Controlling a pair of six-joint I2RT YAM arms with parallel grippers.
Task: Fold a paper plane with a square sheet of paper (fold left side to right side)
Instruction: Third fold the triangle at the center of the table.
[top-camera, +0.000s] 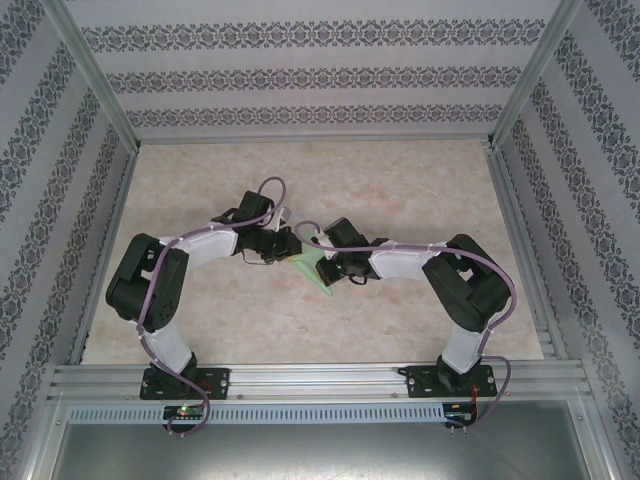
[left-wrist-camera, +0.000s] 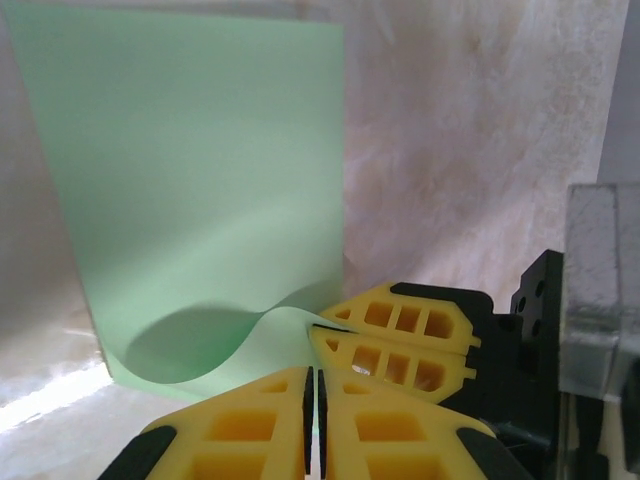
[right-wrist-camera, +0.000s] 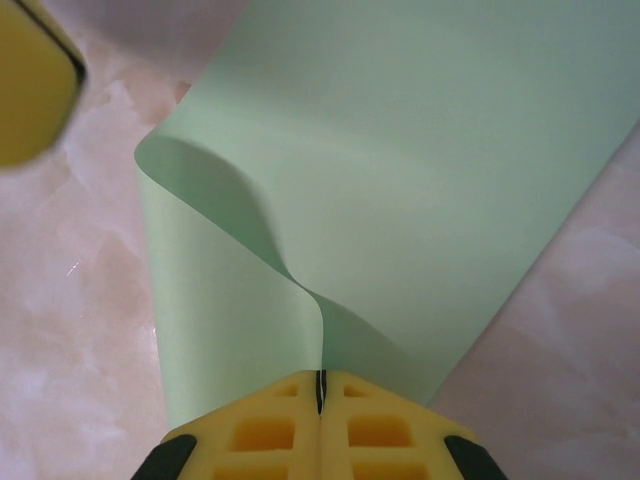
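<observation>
Locate the square sheet of paper (top-camera: 318, 268) near the middle of the counter (top-camera: 420, 180), with one edge lifted in a loose curl. Note the right hand (right-wrist-camera: 320, 385) pressed together, pinching that lifted edge. Note the left hand (left-wrist-camera: 312, 375) also pressed together above mid-counter; cannot tell whether paper sits between its pads. Expect a skewed crease or a tear if pulled unevenly, and slip-out from so shallow a pinch.

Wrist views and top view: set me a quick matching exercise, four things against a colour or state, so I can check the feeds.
1 square sheet of paper
2 right pincer
3 table
4 back wall

a marbled beige
b shut on the sheet
c patterned stripes
d pale green, bowed up

Pairs: 1-d, 2-b, 3-a, 4-c
</observation>
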